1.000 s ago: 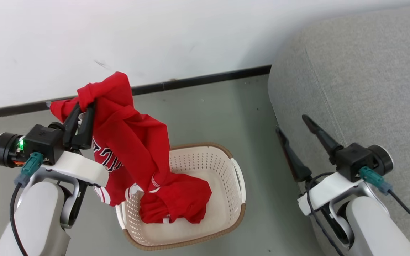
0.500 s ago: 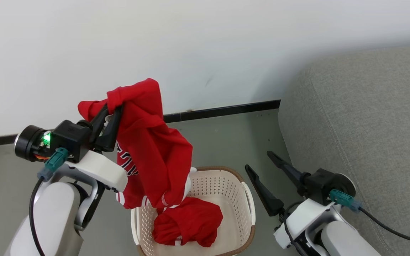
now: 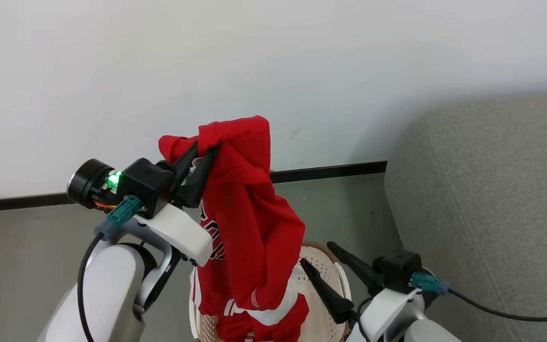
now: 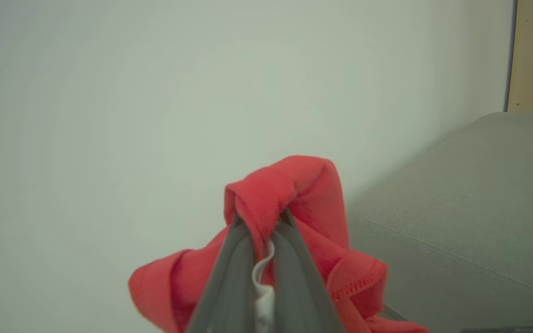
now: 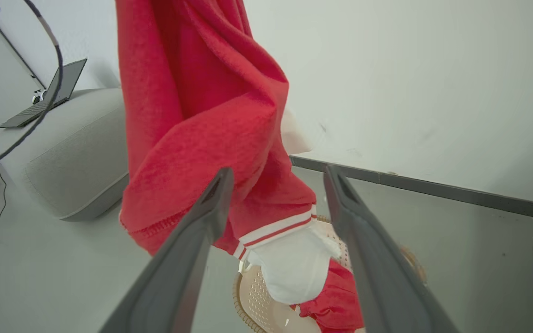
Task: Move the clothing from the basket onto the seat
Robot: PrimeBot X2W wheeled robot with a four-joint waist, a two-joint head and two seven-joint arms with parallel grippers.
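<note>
The left tool (image 3: 204,147) is clamped narrow on a bunched fold of the held garment (image 3: 249,213), up above the basket (image 3: 344,280) on the side away from the seat (image 3: 492,199). In the left wrist view the fold bulges past the fingertips of the left tool (image 4: 259,217), with a strip of white trim caught between the jaws, so the grip looks deep enough to trust.

The right tool (image 3: 316,252) stands wide and holds nothing, low beside the basket on its seat side, fingers aimed at the hanging cloth.

The step in hand, as I judge it, is passing this piece to the right tool. The garment is a long, limp drape of thick fleecy red knit with a dark-and-white print and white-striped cuffs. Its tail dangles over the basket's mouth, and I cannot tell whether it clears the rim. So lift first until the tail is free, then bring the cloth and the right tool together slowly. A fast turn could make the cloth sway past the open right tool or snag the basket and drag it.

The second garment (image 5: 336,296) lies crumpled inside the basket, whose cream plastic wall is perforated under a brown woven-look rim. The seat beyond is coarse grey weave with rounded corners.
</note>
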